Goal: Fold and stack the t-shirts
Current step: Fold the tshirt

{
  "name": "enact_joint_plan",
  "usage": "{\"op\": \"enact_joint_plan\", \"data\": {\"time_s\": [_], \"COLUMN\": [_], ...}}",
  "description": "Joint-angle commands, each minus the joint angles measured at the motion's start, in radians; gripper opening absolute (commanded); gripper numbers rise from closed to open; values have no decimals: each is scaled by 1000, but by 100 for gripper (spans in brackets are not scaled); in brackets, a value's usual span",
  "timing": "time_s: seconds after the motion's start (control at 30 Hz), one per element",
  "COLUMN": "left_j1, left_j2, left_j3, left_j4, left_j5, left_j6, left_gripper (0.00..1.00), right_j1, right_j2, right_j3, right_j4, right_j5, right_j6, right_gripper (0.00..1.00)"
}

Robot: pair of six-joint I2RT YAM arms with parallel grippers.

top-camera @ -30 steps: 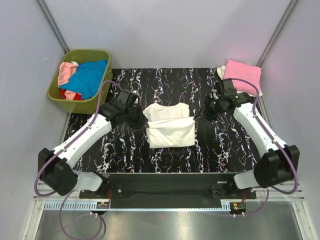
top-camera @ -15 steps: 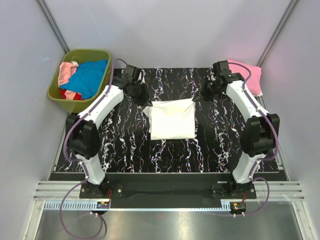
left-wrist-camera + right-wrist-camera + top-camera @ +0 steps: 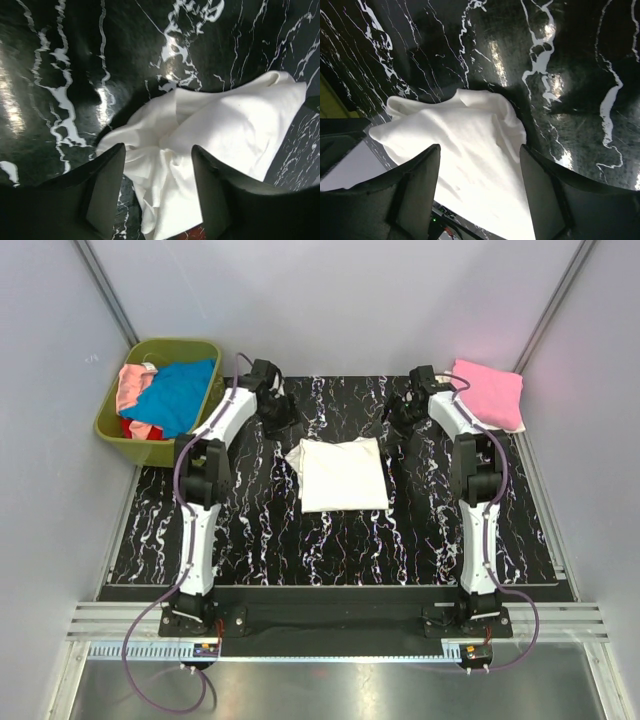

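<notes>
A folded cream-white cloth t-shirt (image 3: 343, 474) lies flat in the middle of the black, white-veined surface (image 3: 250, 540). The left hand (image 3: 283, 426) is by its far left corner and the right hand (image 3: 397, 420) by its far right corner. On both, the 2 fingers are spread, grasping nothing. A folded pink t-shirt (image 3: 488, 392) rests at the far right edge. An olive-green plastic basket (image 3: 150, 448) at far left holds a crumpled blue t-shirt (image 3: 178, 395).

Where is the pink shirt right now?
In the overhead view, the folded pink shirt lies at the far right corner of the table, beside the right gripper.
</notes>
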Motion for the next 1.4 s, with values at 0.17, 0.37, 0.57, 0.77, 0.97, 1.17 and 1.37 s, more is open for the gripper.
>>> {"op": "enact_joint_plan", "data": {"time_s": [0.17,0.37,0.57,0.77,0.97,1.17,1.37], "left_j1": [44,-13,-79,-79,-44,-22,-38], "left_j2": [-232,-363,-268,-127,-44,-3,-130], "left_j3": [-141,-385,-264,-199,-247,-229,-122], "left_j4": [58,229,243,224,235,208,116], "left_j5": [-12,25,73,45,13,18,-21], "left_j6": [34,40,42,42,63,105,126], "left_gripper": [71,55,52,48,46,46,59], "right_j1": [-62,-73,-73,-73,-75,-75,-75], "right_j2": [-226,-277,-323,-346,-349,-311,-320], "right_j3": [-270,-464,-571,-593,-587,-582,-637], "right_j4": [162,294,393,374,380,402,442], "right_j5": [-65,-166,-228,-219,-202,-212,-217], "right_j6": [-42,-33,-16,-54,-70,-48,-34], "right_gripper": [76,73,71,71,73,73,73]}}
